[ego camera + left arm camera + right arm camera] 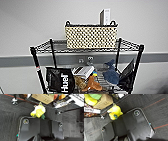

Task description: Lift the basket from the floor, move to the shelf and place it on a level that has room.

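Basket (91,37) atop shelf's (37,65) top level (58,46)

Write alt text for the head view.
A cream woven basket sits on the top tier of a black wire shelf against a pale wall. The tier below holds a black Huel bag, a box and soft toys.

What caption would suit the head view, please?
Cream woven basket resting on the top tier of the black wire rack, against a grey wall.

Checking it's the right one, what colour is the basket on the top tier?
Cream weave with a dark rim, seen best in the head view: basket.
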Controlling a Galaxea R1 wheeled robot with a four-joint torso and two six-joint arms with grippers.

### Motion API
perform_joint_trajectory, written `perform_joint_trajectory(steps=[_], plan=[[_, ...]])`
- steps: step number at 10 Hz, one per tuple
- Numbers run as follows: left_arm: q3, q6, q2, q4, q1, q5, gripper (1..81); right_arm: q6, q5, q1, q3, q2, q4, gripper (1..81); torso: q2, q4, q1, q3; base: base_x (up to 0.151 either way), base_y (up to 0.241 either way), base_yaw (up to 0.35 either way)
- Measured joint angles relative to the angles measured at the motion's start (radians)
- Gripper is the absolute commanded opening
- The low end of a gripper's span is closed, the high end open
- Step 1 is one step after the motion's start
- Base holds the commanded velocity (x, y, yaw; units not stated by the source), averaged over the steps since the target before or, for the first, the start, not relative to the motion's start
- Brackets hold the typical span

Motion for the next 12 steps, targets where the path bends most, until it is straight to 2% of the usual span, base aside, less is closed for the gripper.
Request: perform_joint_trajectory(steps=[4,9,12], plan=[[-0.203,0.000,0.153,0.037,0.034,-0.013,81.1,-0.057,0.040,-0.037,-0.137,0.079,0.001,81.1,0.000,0.000,0.000,0.000,0.000,0.000,0.000],[-0.419,0.000,0.281,0.093,0.092,-0.009,81.1,-0.117,0.046,-0.081,-0.301,0.203,0.001,81.1,0.000,0.000,-0.001,0.000,0.000,0.000,0.000],[-0.573,0.000,0.380,0.115,0.097,-0.009,81.1,-0.135,0.102,-0.132,-0.327,0.233,0.000,81.1,0.000,0.000,-0.001,0.001,0.000,0.000,0.000]])
